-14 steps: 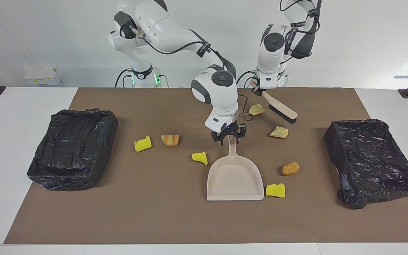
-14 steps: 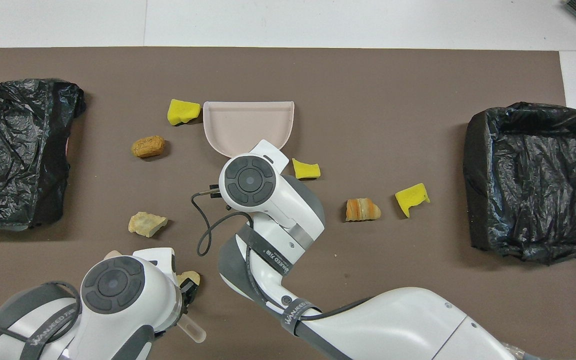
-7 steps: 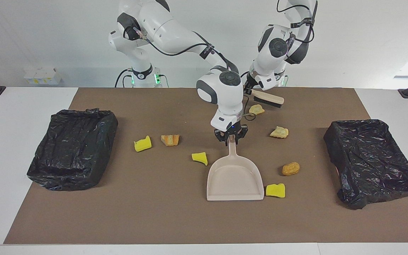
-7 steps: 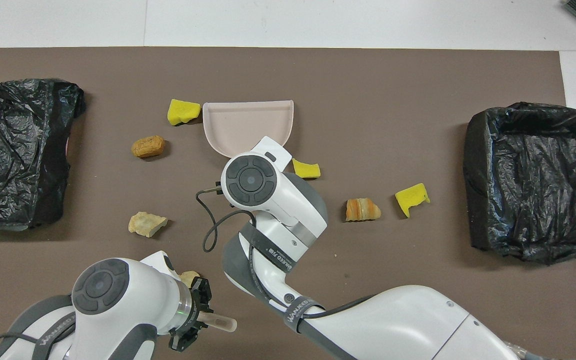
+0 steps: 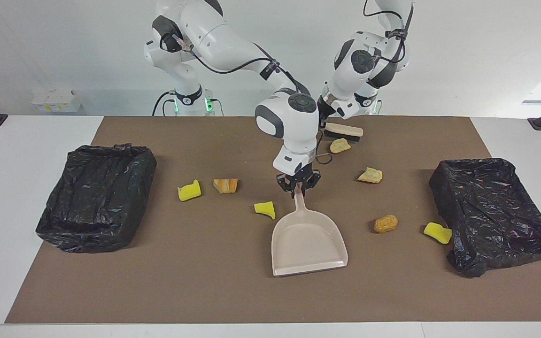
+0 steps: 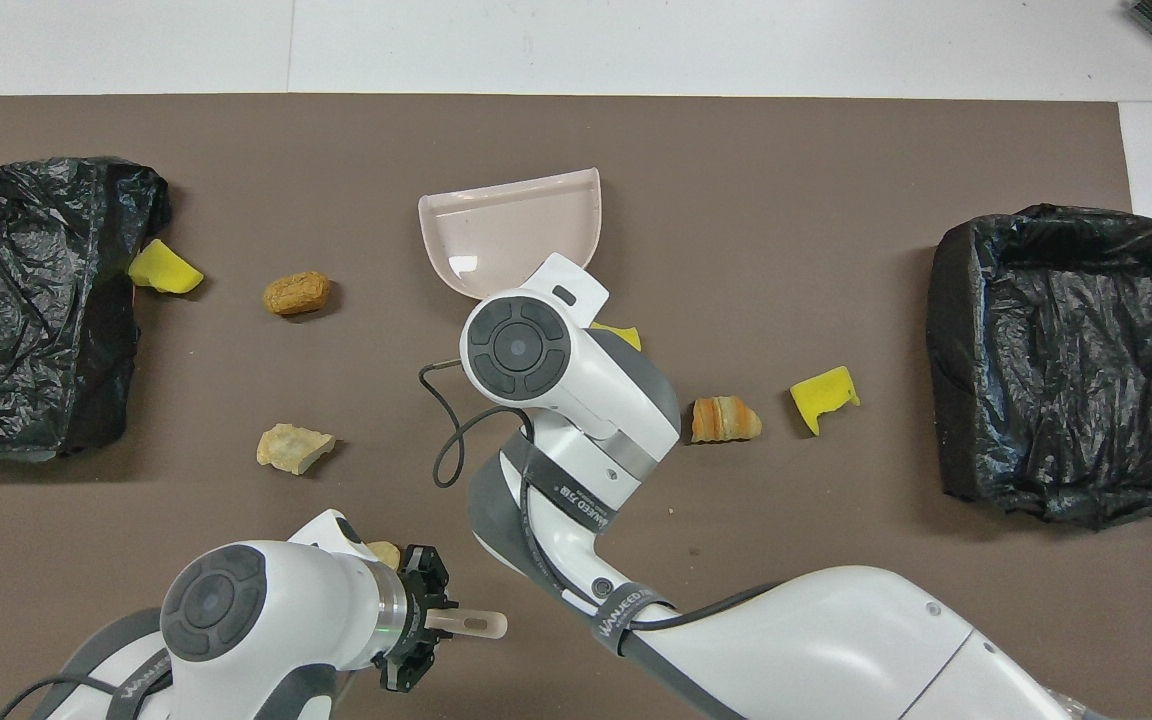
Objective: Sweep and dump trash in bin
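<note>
My right gripper is shut on the handle of the beige dustpan, whose pan rests slanted on the mat's middle; in the overhead view the wrist hides the fingers above the dustpan. My left gripper is shut on the beige brush, held level near the robots' edge; the left gripper shows with the handle sticking out. Trash is scattered: a yellow piece against the bin at the left arm's end, a brown lump, tan pieces, yellow pieces, a pastry.
Two bins lined with black bags stand on the brown mat, one at the left arm's end and one at the right arm's end. White table borders the mat on all sides but the robots' edge.
My right gripper closed on the dustpan handle and swung the pan, knocking the yellow piece beside it to the bin at the left arm's end. My left arm turned the brush level.
</note>
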{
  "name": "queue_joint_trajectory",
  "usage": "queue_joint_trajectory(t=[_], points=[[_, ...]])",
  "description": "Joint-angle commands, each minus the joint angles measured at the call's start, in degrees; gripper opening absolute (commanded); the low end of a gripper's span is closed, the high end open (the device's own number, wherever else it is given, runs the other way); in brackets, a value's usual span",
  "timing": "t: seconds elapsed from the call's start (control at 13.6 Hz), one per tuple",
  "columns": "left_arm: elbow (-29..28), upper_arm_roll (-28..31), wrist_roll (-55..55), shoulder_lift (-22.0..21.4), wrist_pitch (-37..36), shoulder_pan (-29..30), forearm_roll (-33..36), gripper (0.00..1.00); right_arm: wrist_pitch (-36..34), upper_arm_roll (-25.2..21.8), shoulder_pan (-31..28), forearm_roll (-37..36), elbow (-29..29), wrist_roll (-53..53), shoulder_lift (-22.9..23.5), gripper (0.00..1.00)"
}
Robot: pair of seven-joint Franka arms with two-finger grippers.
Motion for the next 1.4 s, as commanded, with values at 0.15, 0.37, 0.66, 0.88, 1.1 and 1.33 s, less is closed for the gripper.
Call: queue_joint_trajectory(t=[0.15, 0.37, 0.66, 0.88, 1.1, 1.33], points=[[3.01, 0.57, 9.46, 4.23, 1.93, 5.13, -0.89, 0.0, -3.26, 1.02, -2.76, -0.92, -2.5, -6.08, -4.71, 0.0], [8.99, 0.66, 16.57, 8.98, 2.19, 8.47, 0.08, 0.0, -8.71, 1.02, -5.83, 3.19, -3.02, -19.24, -8.57, 0.0], [13.13, 0.57, 28.97, 11.89, 1.06, 11.73, 1.56, 0.0, -16.61, 0.94, -10.49, 7.77, -5.04, -48.3, -12.19, 0.0], [21.19, 0.66, 31.53, 11.72, -8.83, 12.0, 6.84, 0.0, -22.16, 0.94, -12.08, 8.22, -5.13, -62.5, -12.72, 0.0], [25.79, 0.74, 42.05, 11.8, -16.95, 13.31, 10.95, 0.0, -22.26, 1.02, -11.56, 8.22, -5.05, -75.41, -13.07, 0.0], [26.14, 0.74, 56.19, 12.07, -17.32, 15.59, 18.24, 0.0, -21.21, 1.02, -11.82, 8.13, -5.04, -83.08, -12.89, 0.0]])
